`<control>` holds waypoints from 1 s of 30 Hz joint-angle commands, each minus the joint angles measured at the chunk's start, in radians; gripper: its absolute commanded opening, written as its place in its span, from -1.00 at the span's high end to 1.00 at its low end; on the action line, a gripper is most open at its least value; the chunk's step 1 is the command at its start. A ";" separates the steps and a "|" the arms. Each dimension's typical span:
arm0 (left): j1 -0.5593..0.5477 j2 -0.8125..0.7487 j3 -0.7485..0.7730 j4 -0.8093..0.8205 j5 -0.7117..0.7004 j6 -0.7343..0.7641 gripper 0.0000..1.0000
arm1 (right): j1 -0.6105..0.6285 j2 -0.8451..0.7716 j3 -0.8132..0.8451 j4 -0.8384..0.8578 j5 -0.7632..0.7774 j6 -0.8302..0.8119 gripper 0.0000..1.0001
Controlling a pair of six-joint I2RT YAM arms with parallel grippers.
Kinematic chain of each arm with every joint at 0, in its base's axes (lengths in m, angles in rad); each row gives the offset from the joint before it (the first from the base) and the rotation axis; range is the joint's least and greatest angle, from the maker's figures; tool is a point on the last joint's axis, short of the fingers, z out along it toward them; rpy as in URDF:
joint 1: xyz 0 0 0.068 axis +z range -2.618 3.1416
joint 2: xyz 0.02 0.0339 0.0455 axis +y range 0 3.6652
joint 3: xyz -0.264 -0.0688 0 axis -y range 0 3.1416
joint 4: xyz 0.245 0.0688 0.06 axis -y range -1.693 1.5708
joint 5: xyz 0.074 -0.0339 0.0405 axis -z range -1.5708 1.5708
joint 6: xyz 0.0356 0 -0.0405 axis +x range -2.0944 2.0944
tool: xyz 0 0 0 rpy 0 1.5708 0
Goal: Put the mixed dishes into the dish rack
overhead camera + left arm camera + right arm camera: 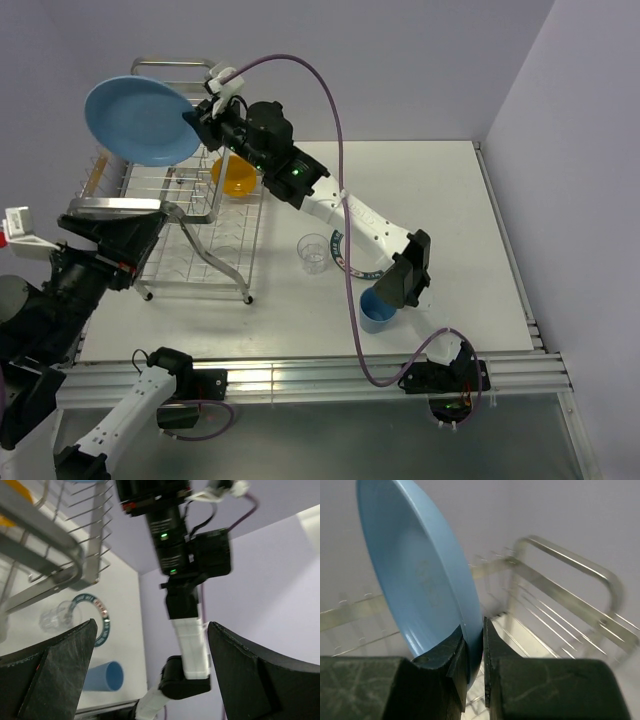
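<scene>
My right gripper is shut on the rim of the plain light-blue plate and holds it tilted on edge above the far left of the silver wire dish rack. The right wrist view shows both fingers pinching the plate over the rack wires. The orange-yellow bowl sits in the rack. The clear glass, the teal-rimmed white plate and the blue cup, which stands upright, are on the table. My left gripper is open and empty at the rack's near left.
The right arm stretches across the table over the white plate. The left wrist view shows the rack frame, glass, white plate and cup. Walls stand behind and at the right.
</scene>
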 commanded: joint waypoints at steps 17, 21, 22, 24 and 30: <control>0.005 0.059 0.207 0.159 -0.234 -0.285 -0.99 | 0.138 -0.049 0.006 0.162 0.549 -0.210 1.00; 0.003 0.044 0.213 0.166 -0.280 -0.337 -0.98 | 0.157 -0.039 -0.008 0.190 0.582 -0.261 1.00; 0.003 0.030 0.197 0.185 -0.280 -0.337 -0.98 | 0.157 -0.039 -0.018 0.189 0.582 -0.261 1.00; 0.003 0.024 0.192 0.193 -0.275 -0.342 -0.98 | 0.155 -0.047 -0.035 0.190 0.554 -0.268 1.00; 0.002 0.003 0.189 0.177 -0.284 -0.347 -0.98 | 0.152 -0.082 -0.136 0.211 0.455 -0.261 1.00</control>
